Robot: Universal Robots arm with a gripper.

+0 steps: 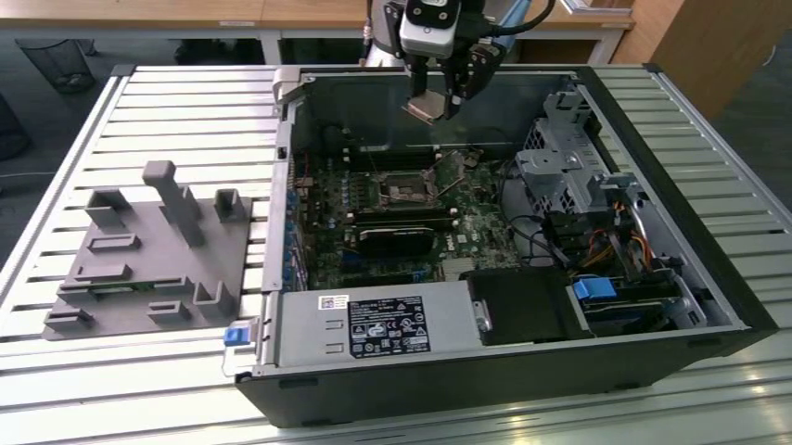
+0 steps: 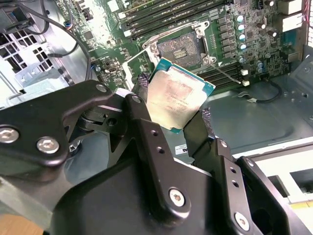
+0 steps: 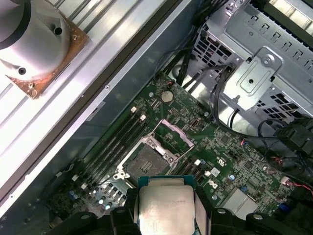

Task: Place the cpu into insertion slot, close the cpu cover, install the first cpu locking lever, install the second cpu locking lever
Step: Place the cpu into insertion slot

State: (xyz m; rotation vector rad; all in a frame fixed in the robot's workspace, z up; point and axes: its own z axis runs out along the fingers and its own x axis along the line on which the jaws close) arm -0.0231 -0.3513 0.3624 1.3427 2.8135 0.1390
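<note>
Gripper (image 1: 436,102) clenched on the cpu (image 2: 178,95), fingers (image 2: 146,117) pressing two opposite edges, chip tilted and held in the air well above the slot (image 3: 146,164). The slot lies uncovered on the green board (image 3: 222,147) inside the opened case (image 1: 495,380), cover (image 3: 174,133) raised beside the slot.

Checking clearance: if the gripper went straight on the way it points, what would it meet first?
Likely the insertion slot or the board just beside it, with the cpu held in the gripper touching first. The way looks free, though depth is unclear.
</note>
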